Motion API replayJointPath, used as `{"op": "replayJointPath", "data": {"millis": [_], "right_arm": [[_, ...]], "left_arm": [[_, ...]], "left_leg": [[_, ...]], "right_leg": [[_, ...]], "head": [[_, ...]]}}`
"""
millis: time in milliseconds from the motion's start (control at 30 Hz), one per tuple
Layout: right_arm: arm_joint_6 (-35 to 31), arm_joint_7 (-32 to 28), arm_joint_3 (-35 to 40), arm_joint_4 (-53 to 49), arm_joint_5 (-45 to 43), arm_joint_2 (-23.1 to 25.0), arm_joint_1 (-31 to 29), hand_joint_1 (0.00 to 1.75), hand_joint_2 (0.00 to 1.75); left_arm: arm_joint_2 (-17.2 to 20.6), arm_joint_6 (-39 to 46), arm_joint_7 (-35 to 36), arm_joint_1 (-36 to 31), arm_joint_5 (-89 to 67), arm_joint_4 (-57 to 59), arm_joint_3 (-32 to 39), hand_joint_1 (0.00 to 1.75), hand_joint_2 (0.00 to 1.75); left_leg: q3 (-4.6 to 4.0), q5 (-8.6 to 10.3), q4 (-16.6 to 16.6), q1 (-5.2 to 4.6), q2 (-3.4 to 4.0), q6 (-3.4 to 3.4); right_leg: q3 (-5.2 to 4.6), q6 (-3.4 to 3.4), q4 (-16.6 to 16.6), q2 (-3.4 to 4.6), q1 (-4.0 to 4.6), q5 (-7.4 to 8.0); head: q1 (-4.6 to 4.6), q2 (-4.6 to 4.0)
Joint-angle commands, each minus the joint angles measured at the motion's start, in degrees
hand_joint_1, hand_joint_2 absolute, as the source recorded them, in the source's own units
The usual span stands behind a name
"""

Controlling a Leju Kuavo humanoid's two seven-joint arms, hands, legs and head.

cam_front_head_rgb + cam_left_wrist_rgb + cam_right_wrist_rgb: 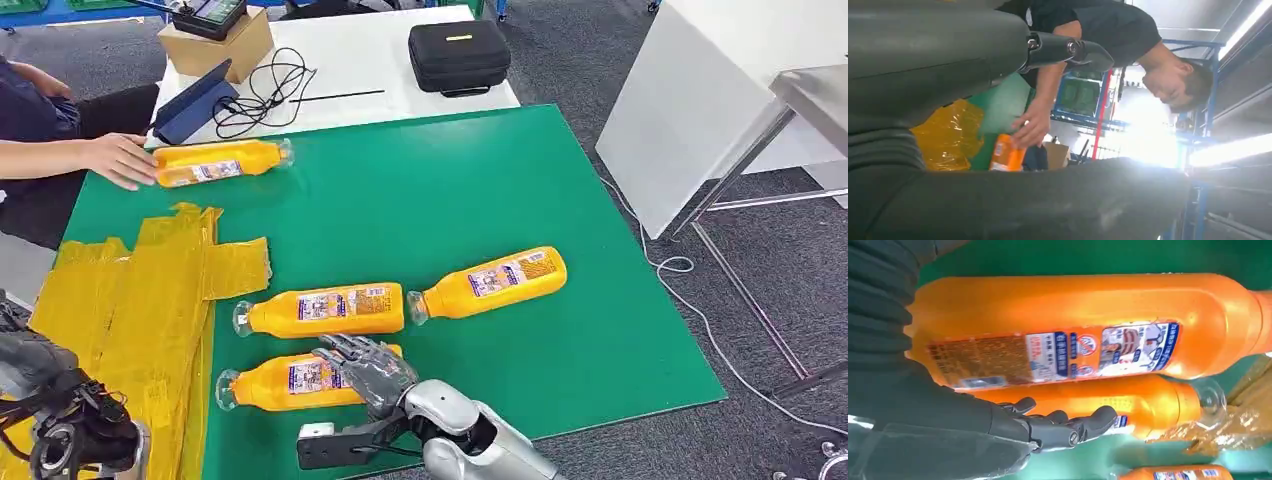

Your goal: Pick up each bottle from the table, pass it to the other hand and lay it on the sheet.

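Reaching from the head view, the right hand [365, 368] hovers spread over the nearest orange bottle [290, 382], not gripping; no bottle lies on the yellow sheet [140, 300]. Left wrist view: left hand's [938, 65] closure cannot be told. Right wrist view: fingers [1068, 425] extended.

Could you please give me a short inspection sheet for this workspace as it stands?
Surface: green mat on the table.
Job's things: four orange bottles lying flat; nearest bottle under the right hand; yellow sheet at the mat's left, nothing on it.
Clutter: black case, cardboard box.
Hands: right hand hovers over the nearest bottle, fingers spread; left hand holds nothing.
Cables: black cable coiled on the white table.
Surroundings: a person's hand touches the far bottle.
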Motion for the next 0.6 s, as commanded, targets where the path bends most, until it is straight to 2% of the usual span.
{"op": "replayJointPath", "data": {"millis": [33,300,467,600], "right_arm": [[0.1,0.5,3.9,10.1,0.0,1.2,-4.7,0.0,1.75],[0.3,1.4,4.5,10.6,0.6,1.1,-5.0,0.0,1.75],[-0.2,8.1,6.6,22.3,7.3,3.7,-6.4,0.0,1.75],[-1.7,10.7,6.1,25.9,11.7,4.5,-6.2,0.0,1.75]], "left_arm": [[0.4,0.3,0.2,0.0,0.3,-0.1,-0.6,0.0,0.0],[0.3,0.4,0.2,0.2,0.6,-0.3,-0.6,0.0,0.0],[0.4,0.5,0.3,0.9,1.8,-1.1,-0.9,0.0,0.0],[1.1,0.2,-0.3,1.2,3.1,-0.2,-1.0,0.0,0.0]], "left_leg": [[0.27,-0.08,0.0,0.04,0.09,-0.07],[0.23,-0.06,0.0,0.01,0.04,-0.06],[0.34,-0.07,-0.1,0.03,0.08,-0.08],[0.42,-0.03,-0.1,0.02,0.01,-0.05]], "right_leg": [[0.27,-0.04,-0.1,0.0,0.05,-0.06],[0.22,-0.04,0.0,-0.04,0.03,-0.06],[0.33,-0.04,-0.1,-0.01,0.04,-0.05],[0.4,-0.03,-0.1,-0.07,0.03,-0.04]], "head": [[0.0,0.0],[0.0,0.0],[0.0,0.0],[0.0,0.0]]}}
